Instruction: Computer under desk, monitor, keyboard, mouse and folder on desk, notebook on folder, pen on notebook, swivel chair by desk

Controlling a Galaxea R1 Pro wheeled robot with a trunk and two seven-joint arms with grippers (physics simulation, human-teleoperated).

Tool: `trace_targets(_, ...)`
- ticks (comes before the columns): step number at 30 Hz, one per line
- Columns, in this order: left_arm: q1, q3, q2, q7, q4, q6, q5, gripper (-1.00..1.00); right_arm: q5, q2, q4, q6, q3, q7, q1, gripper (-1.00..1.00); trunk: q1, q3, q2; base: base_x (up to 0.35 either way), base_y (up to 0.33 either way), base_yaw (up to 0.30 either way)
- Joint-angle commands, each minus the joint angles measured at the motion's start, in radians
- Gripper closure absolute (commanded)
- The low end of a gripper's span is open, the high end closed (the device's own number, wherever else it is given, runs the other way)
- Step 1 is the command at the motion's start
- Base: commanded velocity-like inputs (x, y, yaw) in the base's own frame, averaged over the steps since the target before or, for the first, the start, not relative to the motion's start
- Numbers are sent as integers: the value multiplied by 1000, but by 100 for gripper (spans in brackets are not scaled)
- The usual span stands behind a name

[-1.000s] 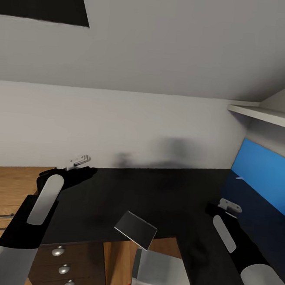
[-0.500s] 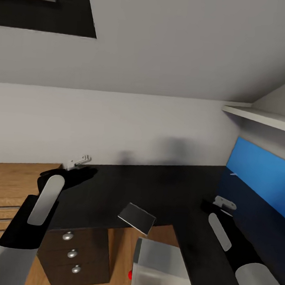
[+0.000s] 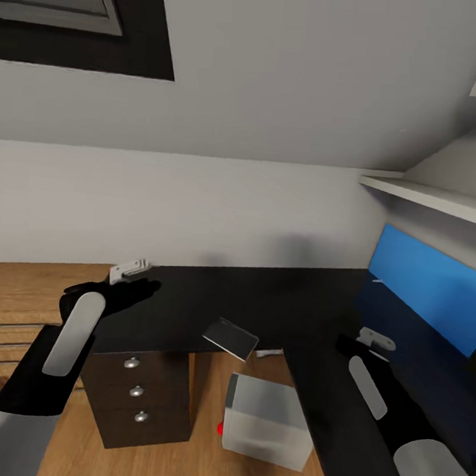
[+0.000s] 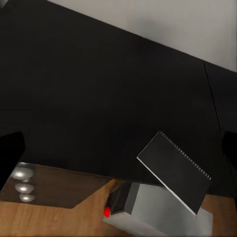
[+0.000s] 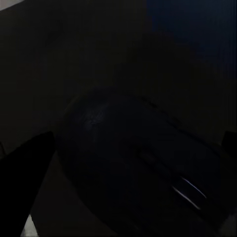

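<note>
— While both arms hover over the long black-topped counter [image 3: 261, 298] with its bright blue back panel, what do the grippers carry?
— The left gripper [image 3: 130, 270], at nine o'clock in the head view, looks empty; I cannot tell how far it gapes. The right gripper [image 3: 375, 339], at four o'clock, has its fingers wide apart in its wrist view, a rounded black mouse [image 5: 143, 168] held between them.
— And the rest?
— A dark grey spiral-bound notebook [image 3: 230, 338] overhangs the counter's front edge at centre. Below it, at six o'clock, the light grey box-shaped computer [image 3: 264, 421] stands on the wooden floor [image 3: 194, 467] beside a dark three-drawer unit [image 3: 139, 396].
</note>
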Motion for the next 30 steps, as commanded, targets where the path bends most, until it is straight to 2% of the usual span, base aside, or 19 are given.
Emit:
trace_targets(1, -1, -3, 3, 10, -1, 3, 10, -100, -7, -2, -2, 3, 4, -9, -1, 100, -4, 2, 6, -177, 0, 0)
trace_targets(2, -1, -14, 14, 9, -1, 4, 11, -100, -6, -2, -1, 3, 4, -9, -1, 100, -8, 5, 13, -90, 0, 0)
trace_targets(3, 0, -70, 43, 8, -1, 2, 9, -100, -4, -3, 1, 3, 5, -9, -1, 100, -12, 8, 20, -30, 0, 0)
trace_targets(6, 15, -117, 63, 9, -1, -3, 9, -100, -2, -4, 2, 3, 6, -9, -1, 100, -23, 17, 41, -13, 0, 0)
trace_targets(10, 59, -132, 69, 9, 0, -7, 9, -100, 4, -9, 3, 8, 6, -9, -1, 100, -39, 30, 69, -3, 0, 0)
trace_targets(15, 164, -136, 70, 6, 0, -16, 8, -100, 12, -32, -1, 127, 2, -7, -1, 100, -58, 46, 104, 0, 0, 0)
trace_targets(18, 210, -136, 70, 3, -7, -45, 7, -100, 11, -34, -3, 143, 2, -7, -1, 100, -58, 46, 104, 0, 0, 0)
trace_targets(23, 294, -139, 72, 0, -11, -152, 7, -100, 11, -33, -3, 150, 4, -7, -1, 100, -58, 46, 104, 0, 0, 0)
trace_targets(24, 361, -177, 75, 0, -10, -254, -11, -100, 12, -33, -3, 160, 3, -8, -1, 100, -58, 46, 104, 0, 0, 0)
trace_targets(28, 425, -258, 99, -1, 3, -420, -106, -100, 12, -33, -3, 201, 4, -8, -1, 100, -58, 46, 104, -6, 0, 0)
trace_targets(30, 440, -297, 105, -2, 16, -505, -128, -100, 12, -33, -3, 207, 4, -9, -1, 100, -58, 46, 104, -117, 0, 0)
